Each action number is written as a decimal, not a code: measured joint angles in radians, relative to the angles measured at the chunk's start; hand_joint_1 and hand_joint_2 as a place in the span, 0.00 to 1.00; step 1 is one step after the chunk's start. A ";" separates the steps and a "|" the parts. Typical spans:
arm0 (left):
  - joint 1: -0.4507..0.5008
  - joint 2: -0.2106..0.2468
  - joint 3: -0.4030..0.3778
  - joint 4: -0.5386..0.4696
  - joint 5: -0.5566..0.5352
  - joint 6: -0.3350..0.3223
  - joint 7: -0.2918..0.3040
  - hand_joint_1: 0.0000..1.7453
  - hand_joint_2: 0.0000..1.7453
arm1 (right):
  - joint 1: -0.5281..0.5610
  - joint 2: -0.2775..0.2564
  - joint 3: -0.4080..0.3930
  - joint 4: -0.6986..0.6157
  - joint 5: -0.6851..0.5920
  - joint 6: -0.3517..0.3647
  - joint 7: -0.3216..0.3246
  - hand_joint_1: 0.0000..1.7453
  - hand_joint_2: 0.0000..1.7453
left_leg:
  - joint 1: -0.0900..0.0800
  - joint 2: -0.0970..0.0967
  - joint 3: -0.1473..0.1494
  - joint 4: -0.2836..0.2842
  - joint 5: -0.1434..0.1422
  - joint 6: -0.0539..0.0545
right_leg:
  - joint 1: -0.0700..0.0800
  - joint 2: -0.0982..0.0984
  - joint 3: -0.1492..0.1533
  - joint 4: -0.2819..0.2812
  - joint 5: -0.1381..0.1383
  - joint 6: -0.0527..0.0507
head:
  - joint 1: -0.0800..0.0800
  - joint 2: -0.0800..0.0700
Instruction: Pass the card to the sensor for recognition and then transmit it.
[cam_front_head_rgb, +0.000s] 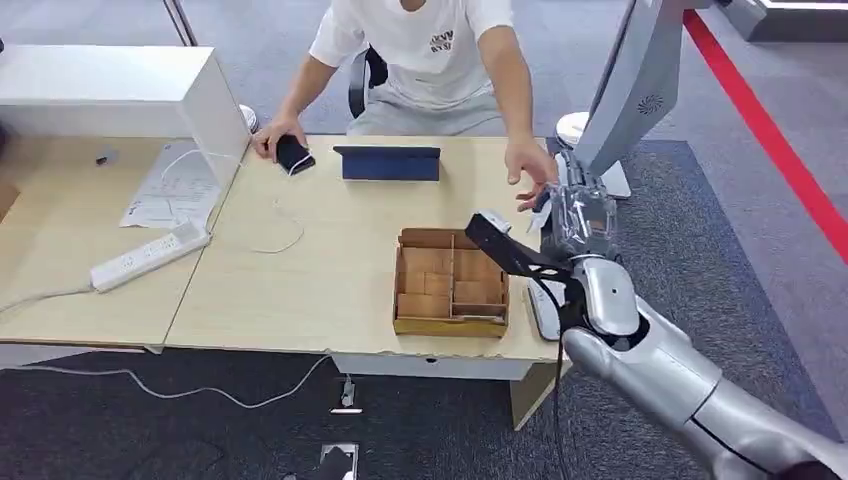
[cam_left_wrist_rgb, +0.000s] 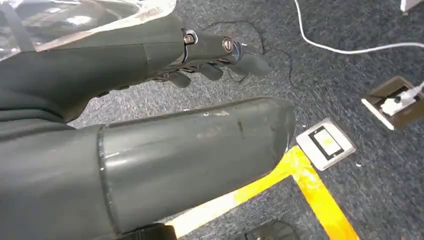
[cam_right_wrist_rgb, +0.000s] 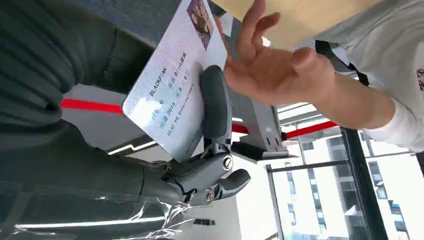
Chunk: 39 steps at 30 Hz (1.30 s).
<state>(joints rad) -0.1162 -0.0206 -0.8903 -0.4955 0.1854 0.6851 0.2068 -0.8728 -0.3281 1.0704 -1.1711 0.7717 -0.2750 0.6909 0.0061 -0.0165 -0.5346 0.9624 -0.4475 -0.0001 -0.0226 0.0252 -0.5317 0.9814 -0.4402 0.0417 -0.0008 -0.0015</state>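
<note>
Grey carpet surrounds a pale wooden table (cam_front_head_rgb: 300, 260) where a seated person extends an open palm (cam_right_wrist_rgb: 272, 70) toward the robot's right hand (cam_right_wrist_rgb: 200, 165), whose fingers pinch the card (cam_right_wrist_rgb: 172, 85), raised just off the table's far right corner. Risk, as I judge it: the pinch covers only one edge, so an early release or a tug could drop the card. The left hand (cam_left_wrist_rgb: 210, 55) hangs above the floor, fingers loosely curled around nothing. I can't pick out the sensor; the head view barely shows the card
</note>
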 joint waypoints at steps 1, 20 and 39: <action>-0.003 0.000 -0.007 -0.001 0.007 0.000 0.001 0.00 0.00 | -0.011 0.009 0.002 0.002 0.000 0.003 0.000 1.00 1.00 | 0.000 0.000 0.000 0.000 0.000 0.000 | 0.000 0.000 0.000 0.000 0.000 0.000 | 0.000 0.000; -0.035 0.007 -0.122 -0.008 0.166 0.006 -0.018 0.00 0.00 | -0.144 0.155 0.093 0.146 -0.005 -0.043 0.001 1.00 1.00 | 0.000 0.000 0.000 0.000 0.000 0.000 | 0.000 0.000 0.000 0.000 0.000 0.000 | 0.000 0.000; -0.058 0.014 -0.209 -0.007 0.197 0.008 -0.021 0.00 0.00 | -0.151 0.177 0.108 0.253 0.009 -0.068 0.002 1.00 1.00 | 0.000 0.001 0.000 0.000 0.000 0.000 | 0.000 0.000 -0.001 0.000 0.000 0.000 | 0.000 0.000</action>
<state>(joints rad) -0.1738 -0.0069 -1.0990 -0.5028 0.3826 0.6931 0.1862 -1.0238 -0.1511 1.1788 -0.9182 0.7809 -0.3426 0.6924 0.0062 -0.0157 -0.5345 0.9625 -0.4475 -0.0002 -0.0225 0.0256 -0.5324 0.9813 -0.4401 0.0416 -0.0008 -0.0015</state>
